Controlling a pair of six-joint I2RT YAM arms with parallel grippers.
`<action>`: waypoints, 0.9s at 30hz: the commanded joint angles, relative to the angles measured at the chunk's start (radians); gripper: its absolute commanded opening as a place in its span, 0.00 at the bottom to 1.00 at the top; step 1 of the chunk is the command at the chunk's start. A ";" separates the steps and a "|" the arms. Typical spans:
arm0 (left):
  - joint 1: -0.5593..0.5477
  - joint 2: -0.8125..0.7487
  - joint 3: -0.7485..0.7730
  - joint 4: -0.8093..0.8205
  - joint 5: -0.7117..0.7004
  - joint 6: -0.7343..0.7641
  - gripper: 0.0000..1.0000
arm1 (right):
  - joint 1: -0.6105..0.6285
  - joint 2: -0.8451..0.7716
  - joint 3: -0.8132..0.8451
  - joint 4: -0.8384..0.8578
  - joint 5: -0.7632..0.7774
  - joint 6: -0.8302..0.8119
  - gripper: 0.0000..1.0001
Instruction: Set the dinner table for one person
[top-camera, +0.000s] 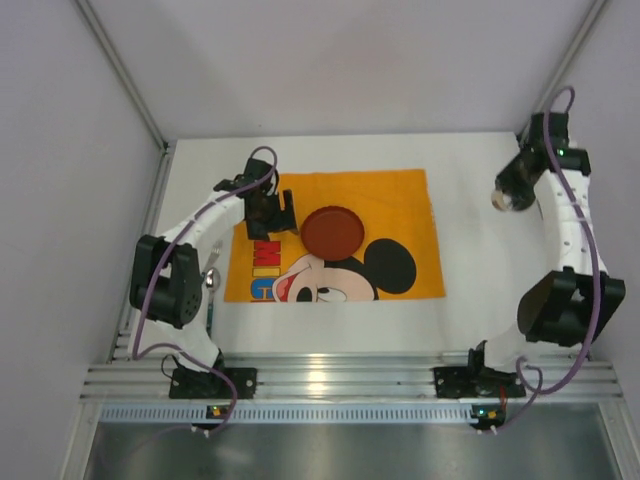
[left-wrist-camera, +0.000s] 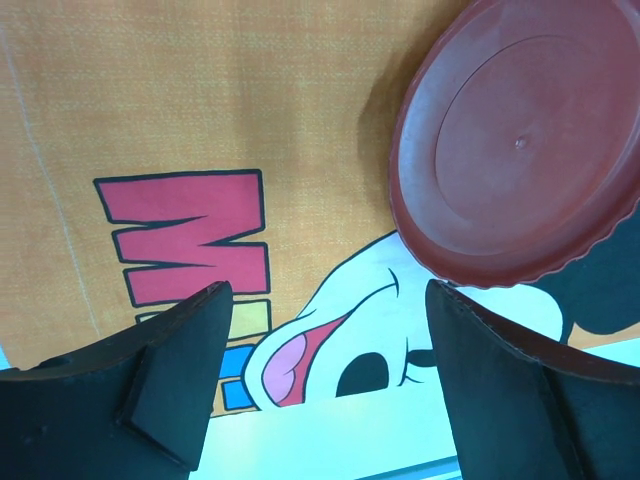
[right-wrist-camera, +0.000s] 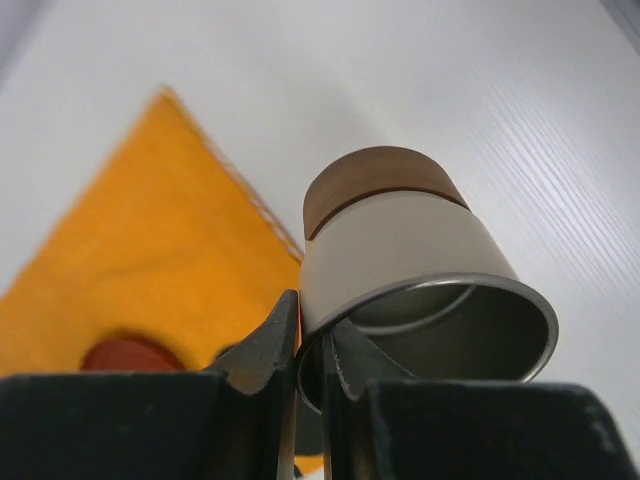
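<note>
White and matte, the bench (top-camera: 470, 270) spreads far wider than anything on it. At its far right the right pincer (right-wrist-camera: 312, 340) clamps the rim of a steel cup (right-wrist-camera: 420, 270) with a wooden base, tipped sideways, its inside bare metal. A brown-red plate (top-camera: 333, 231), face bare, sits on the orange Mickey Mouse cloth (top-camera: 400, 200). Just left of the plate hangs the left pincer (left-wrist-camera: 325, 300), jaws spread. A spoon (top-camera: 212, 280) lies left of the cloth.

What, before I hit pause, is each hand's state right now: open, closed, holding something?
Left hand: open, empty, above the orange cloth near the red plate.
Right hand: closed on the rim of the cup.
</note>
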 joint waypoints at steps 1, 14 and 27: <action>0.003 -0.071 0.026 -0.023 -0.040 0.015 0.84 | 0.150 0.156 0.316 0.008 0.069 0.020 0.00; 0.006 -0.255 -0.012 -0.132 -0.271 -0.013 0.98 | 0.435 0.829 0.978 -0.125 -0.167 -0.048 0.00; 0.136 -0.455 -0.164 -0.225 -0.315 -0.077 0.98 | 0.521 0.945 0.964 -0.123 -0.081 -0.071 0.10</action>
